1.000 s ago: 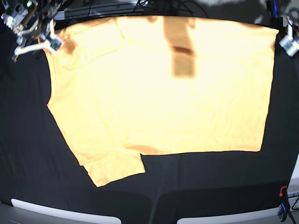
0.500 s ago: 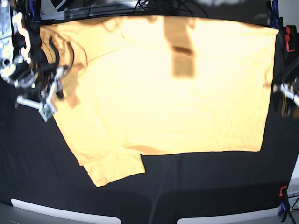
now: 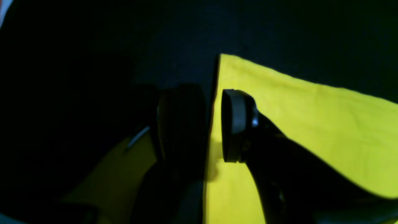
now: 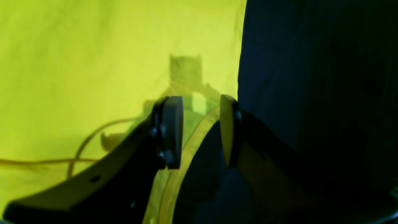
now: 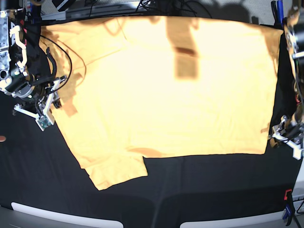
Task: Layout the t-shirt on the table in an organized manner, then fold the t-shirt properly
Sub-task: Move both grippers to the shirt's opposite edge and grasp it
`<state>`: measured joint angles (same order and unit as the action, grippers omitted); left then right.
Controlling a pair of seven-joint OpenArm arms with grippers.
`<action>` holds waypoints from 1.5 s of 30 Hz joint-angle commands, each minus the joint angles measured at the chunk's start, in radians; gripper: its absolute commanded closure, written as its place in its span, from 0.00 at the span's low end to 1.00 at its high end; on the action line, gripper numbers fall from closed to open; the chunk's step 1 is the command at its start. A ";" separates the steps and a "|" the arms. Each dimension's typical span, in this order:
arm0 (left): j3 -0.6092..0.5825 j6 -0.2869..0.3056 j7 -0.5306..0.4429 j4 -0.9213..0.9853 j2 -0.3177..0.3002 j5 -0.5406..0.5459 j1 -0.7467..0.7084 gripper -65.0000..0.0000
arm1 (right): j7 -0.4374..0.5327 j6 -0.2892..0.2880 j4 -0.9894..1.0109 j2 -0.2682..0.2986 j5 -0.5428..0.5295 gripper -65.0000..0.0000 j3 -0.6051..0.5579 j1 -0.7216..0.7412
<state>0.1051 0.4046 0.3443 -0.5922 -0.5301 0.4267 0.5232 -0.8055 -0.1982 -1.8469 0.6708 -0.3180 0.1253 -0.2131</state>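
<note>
The pale yellow-orange t-shirt [image 5: 166, 95] lies spread flat on the black table [image 5: 213, 190], with one sleeve at the front left and one at the back left. My right gripper [image 5: 50, 107] stands at the shirt's left edge. In the right wrist view it [image 4: 200, 130] is open, and the shirt's hem [image 4: 183, 146] runs between its fingers. My left gripper [image 5: 281, 135] is at the shirt's front right corner. In the left wrist view it [image 3: 211, 124] is open and straddles the shirt's edge [image 3: 279, 102], one finger over the cloth and one over the table.
A red and blue clamp [image 5: 287, 202] sits at the front right table edge, and a blue clamp [image 5: 278, 9] at the back right. Cables [image 5: 161, 7] lie along the back. The right arm's cable [image 5: 71, 59] loops over the shirt's back left sleeve.
Both arms came forward from the back corners along the shirt's side edges. The left gripper moved down to the front right corner. The back left sleeve lies as it did before.
</note>
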 commanded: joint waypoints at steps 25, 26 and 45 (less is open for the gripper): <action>-0.195 0.007 -0.174 0.285 0.070 -0.010 0.186 1.00 | 0.131 0.003 -0.010 0.019 0.089 0.69 0.010 0.014; -0.195 0.007 -0.174 0.285 0.070 -0.011 0.186 1.00 | 0.153 0.003 0.000 0.019 0.105 0.64 0.010 0.019; -0.195 0.007 -0.158 0.285 0.070 -0.011 0.186 1.00 | 0.030 -0.190 0.993 -0.020 -0.216 0.48 -0.322 0.861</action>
<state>-0.0910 0.4049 0.1936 -0.2943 -0.4454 0.4141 0.6819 -0.7940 -0.3820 -0.8303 0.6350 -0.5190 -0.2066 0.6144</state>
